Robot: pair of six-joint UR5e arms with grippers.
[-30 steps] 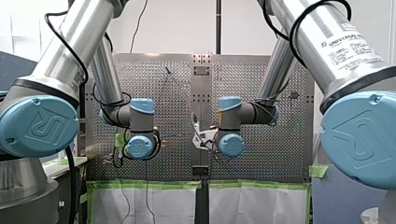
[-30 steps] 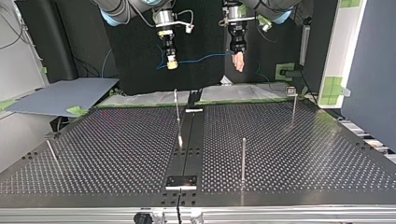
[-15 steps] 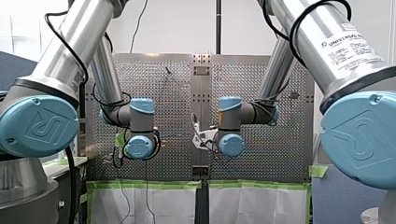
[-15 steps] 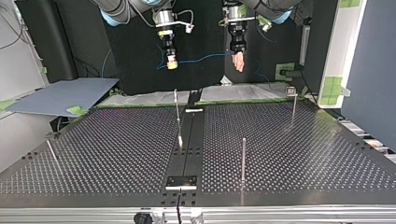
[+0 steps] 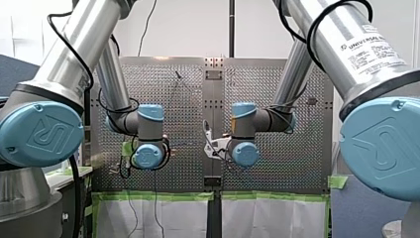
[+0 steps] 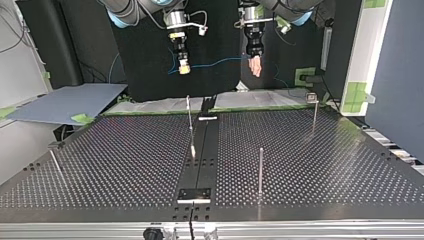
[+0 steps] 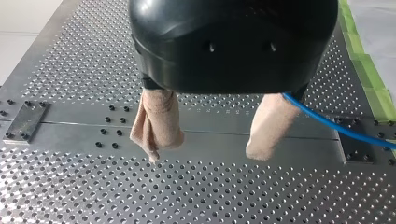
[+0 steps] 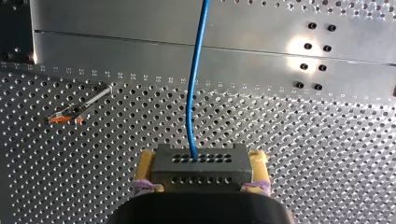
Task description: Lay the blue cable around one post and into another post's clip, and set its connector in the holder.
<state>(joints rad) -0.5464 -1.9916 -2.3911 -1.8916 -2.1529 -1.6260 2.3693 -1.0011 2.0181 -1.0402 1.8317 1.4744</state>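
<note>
In the right wrist view my right gripper [image 8: 201,158] is shut on a grey perforated connector [image 8: 201,173], yellow pads at both its ends. The blue cable [image 8: 194,84] leaves the connector and runs ahead over the table. Across the table in the top view this gripper [image 6: 184,68] hangs high, and the cable [image 6: 215,63] spans to my left gripper [image 6: 255,65]. The left wrist view shows my left gripper [image 7: 208,151] open, beige pads apart, nothing between them. The cable [image 7: 327,123] passes along the outer side of one pad.
The top view shows upright posts on the perforated table [image 6: 310,165]: one at the middle [image 6: 189,117], one nearer [image 6: 260,170], one with a clip [image 6: 311,97] at the right, and a leaning one [image 6: 55,162] at the left. A small plate [image 6: 194,194] sits on the centre rail.
</note>
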